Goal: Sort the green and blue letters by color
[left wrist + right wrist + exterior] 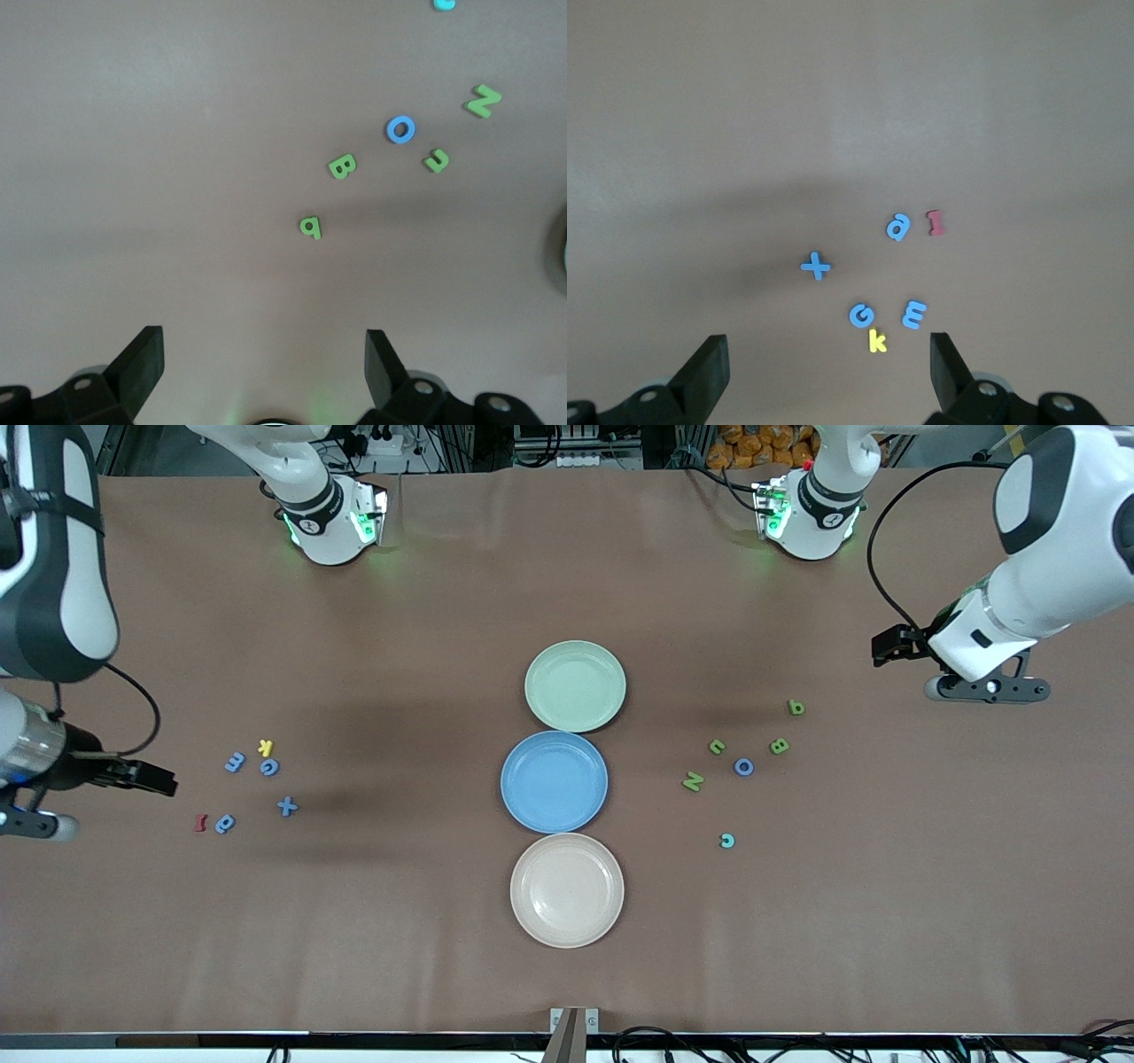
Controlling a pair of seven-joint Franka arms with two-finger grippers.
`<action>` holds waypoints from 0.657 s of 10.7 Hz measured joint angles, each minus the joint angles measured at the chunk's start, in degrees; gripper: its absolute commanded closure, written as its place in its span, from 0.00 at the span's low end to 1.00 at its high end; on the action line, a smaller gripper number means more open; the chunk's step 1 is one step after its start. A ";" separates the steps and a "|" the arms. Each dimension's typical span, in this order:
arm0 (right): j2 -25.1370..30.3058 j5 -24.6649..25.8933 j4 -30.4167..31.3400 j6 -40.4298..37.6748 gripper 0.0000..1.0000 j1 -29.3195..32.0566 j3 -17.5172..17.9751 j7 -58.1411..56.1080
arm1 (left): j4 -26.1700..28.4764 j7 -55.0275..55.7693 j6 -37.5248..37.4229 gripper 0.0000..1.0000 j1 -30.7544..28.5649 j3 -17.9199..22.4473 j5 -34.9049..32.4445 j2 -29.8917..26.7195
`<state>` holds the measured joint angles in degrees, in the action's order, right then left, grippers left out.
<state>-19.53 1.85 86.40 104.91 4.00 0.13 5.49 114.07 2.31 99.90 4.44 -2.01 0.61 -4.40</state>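
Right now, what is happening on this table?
Nothing is handled yet. Both arms move with open pincers: the left pincer over its end of the table, the right pincer over its end. Blue and green letters lie loose on the table. The green plate and blue plate hold nothing.

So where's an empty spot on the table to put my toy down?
Bare cloth lies between the three plates and each bunch of letters, and between the white plate and the camera's edge. It is crowded around the blue letters by the right gripper and the green letters near the left gripper.
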 measured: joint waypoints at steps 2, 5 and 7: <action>-2.76 -4.15 1.18 3.03 0.00 -0.16 0.05 2.87 | 4.44 0.00 4.07 0.00 -0.01 -0.11 0.00 -0.36; -5.61 -6.01 8.59 15.70 0.00 -0.60 0.08 5.25 | 12.99 0.00 13.05 0.00 -0.03 -0.12 0.00 -1.33; -7.46 -6.26 12.54 21.42 0.00 -1.15 0.14 10.68 | 16.44 0.00 15.45 0.00 0.00 -0.27 0.00 -2.55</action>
<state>-26.99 -4.41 98.94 126.33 2.85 0.26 16.16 130.50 2.31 115.35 4.45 -2.28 0.61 -6.95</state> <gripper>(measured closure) 0.000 0.000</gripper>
